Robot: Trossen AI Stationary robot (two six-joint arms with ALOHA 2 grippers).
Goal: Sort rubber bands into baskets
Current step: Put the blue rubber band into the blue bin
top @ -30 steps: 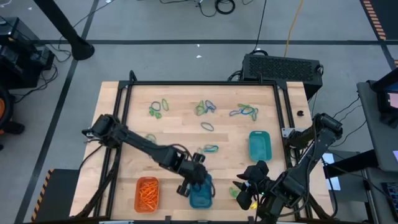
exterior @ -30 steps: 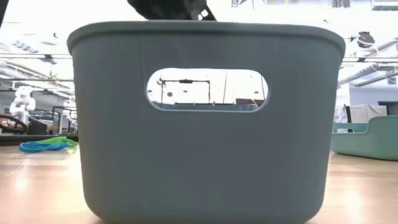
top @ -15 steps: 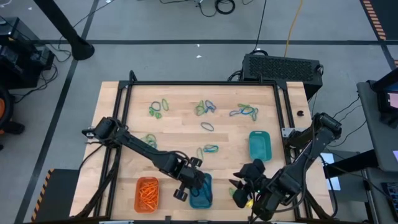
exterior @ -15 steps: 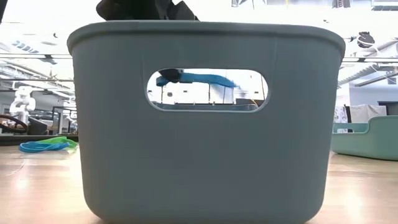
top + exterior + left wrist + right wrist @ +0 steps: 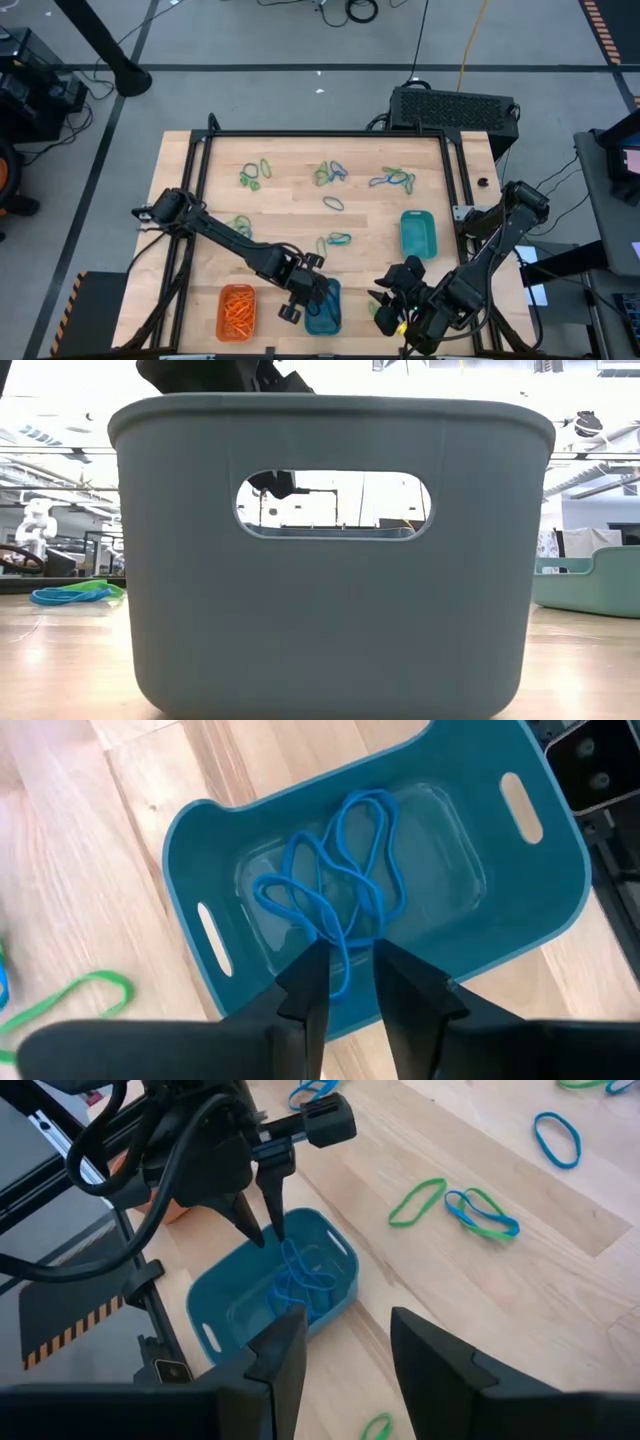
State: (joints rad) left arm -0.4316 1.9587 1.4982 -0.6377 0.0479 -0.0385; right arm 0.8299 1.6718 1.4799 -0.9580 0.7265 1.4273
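Note:
The blue basket (image 5: 323,308) stands at the table's near edge, and its wall fills the low view (image 5: 330,610). Several blue rubber bands (image 5: 340,890) lie tangled on its floor. My left gripper (image 5: 350,982) hangs open just above them, fingers pointing steeply down into the basket, also seen from the right wrist (image 5: 262,1220). One fingertip (image 5: 272,482) shows through the basket's handle hole. My right gripper (image 5: 350,1350) waits open to the basket's right, above the table. The orange basket (image 5: 237,310) holds orange bands. The teal basket (image 5: 417,233) stands at the right.
Loose green and blue bands lie in clusters on the far half of the table (image 5: 255,175) (image 5: 330,172) (image 5: 395,180), with singles nearer (image 5: 333,203) (image 5: 338,240) (image 5: 240,222). A green band (image 5: 378,308) lies by my right gripper. A black frame (image 5: 325,133) borders the table.
My left gripper has sunk into the blue basket until a fingertip shows in the handle hole. Half a second ago a blue band hung at that fingertip; now it is gone from there, let go into the basket.

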